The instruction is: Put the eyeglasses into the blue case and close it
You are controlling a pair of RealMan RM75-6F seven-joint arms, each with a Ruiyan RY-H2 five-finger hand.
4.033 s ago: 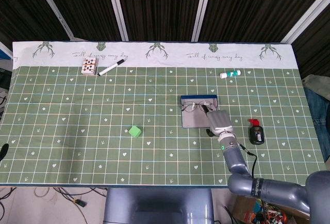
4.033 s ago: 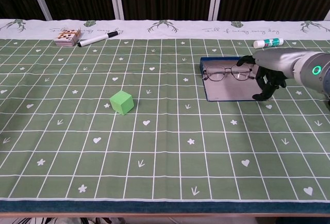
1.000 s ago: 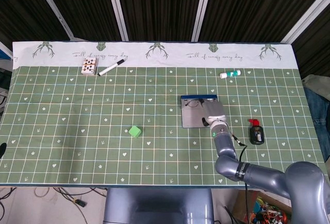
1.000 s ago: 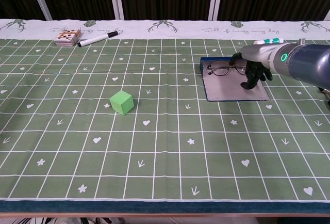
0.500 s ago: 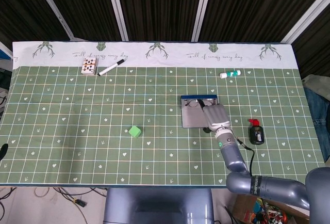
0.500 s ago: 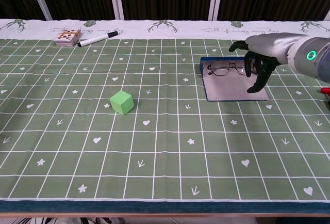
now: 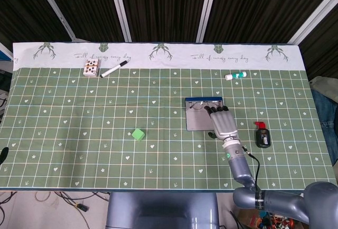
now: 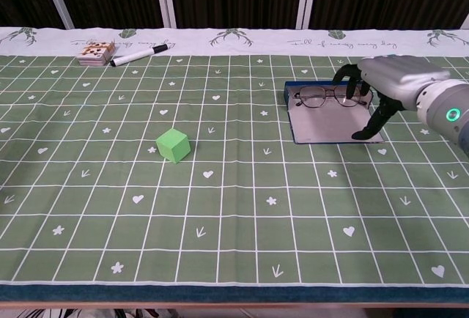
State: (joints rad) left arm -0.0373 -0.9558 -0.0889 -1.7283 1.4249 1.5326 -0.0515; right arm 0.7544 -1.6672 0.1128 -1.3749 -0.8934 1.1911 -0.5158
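The blue case (image 8: 289,108) lies open on the green mat, its grey inner face (image 7: 198,121) flat toward me. The eyeglasses (image 8: 323,98) sit along its far edge, lenses side by side; the head view shows only their left part (image 7: 196,106). My right hand (image 8: 378,83) hovers over the case's right end with its fingers spread and arched. Its fingertips (image 8: 350,76) are just above the glasses' right lens, and its thumb points down at the near right corner. Nothing is in its grasp. In the head view the right hand (image 7: 222,122) covers the case's right side. Only a fingertip of my left hand shows, at the head view's left edge.
A green cube (image 8: 173,145) stands left of centre. At the far left lie a card deck (image 8: 96,53) and a black marker (image 8: 140,55). A glue stick (image 7: 235,75) lies behind the case, and a black bottle with a red cap (image 7: 262,135) to its right.
My right hand has drawn back from the glasses toward me and to the right, rising and spreading its fingers. The glasses stay at the case's far edge.
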